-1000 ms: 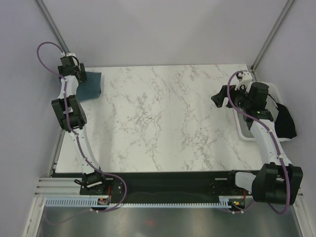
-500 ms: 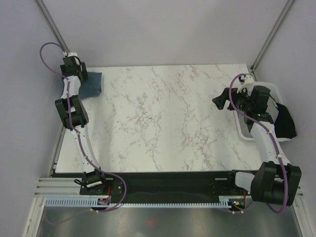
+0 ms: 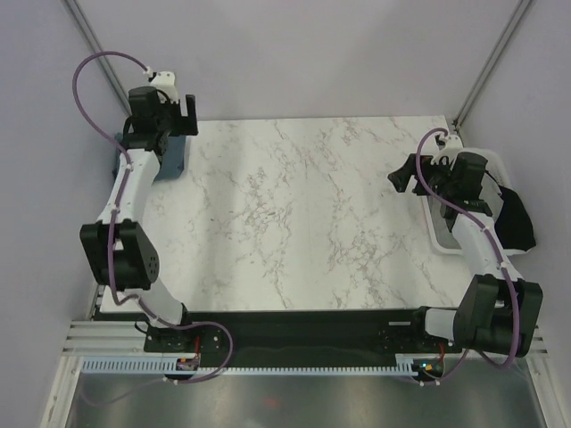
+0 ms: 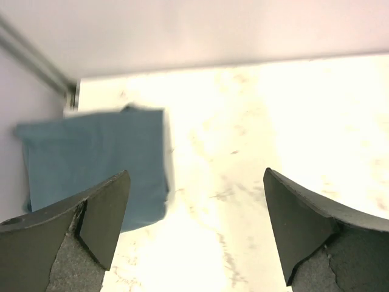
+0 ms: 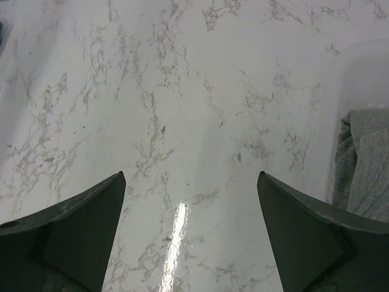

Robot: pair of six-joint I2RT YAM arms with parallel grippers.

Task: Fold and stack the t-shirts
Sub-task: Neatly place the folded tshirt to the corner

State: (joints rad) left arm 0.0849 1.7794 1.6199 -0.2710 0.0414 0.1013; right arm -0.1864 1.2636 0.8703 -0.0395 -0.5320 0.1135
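1 shirt looks done: the slate-blue t-shirt (image 4: 91, 161) lies folded just left of the left gripper (image 4: 196, 182), fingers spread and empty. The right gripper (image 5: 191, 179) is wide open too, with the grey t-shirt (image 5: 364, 164) unfolded in the basket (image 3: 439, 239) to its right.

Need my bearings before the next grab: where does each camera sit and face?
Top external: above and behind the robot, looking down on the table; left arm and right arm show.
Left wrist: over the far left corner, facing the blue t-shirt; open left gripper shows.
Right wrist: beside the basket, looking down across the table; open right gripper shows.
Shared: top and left wrist both show that t-shirt.
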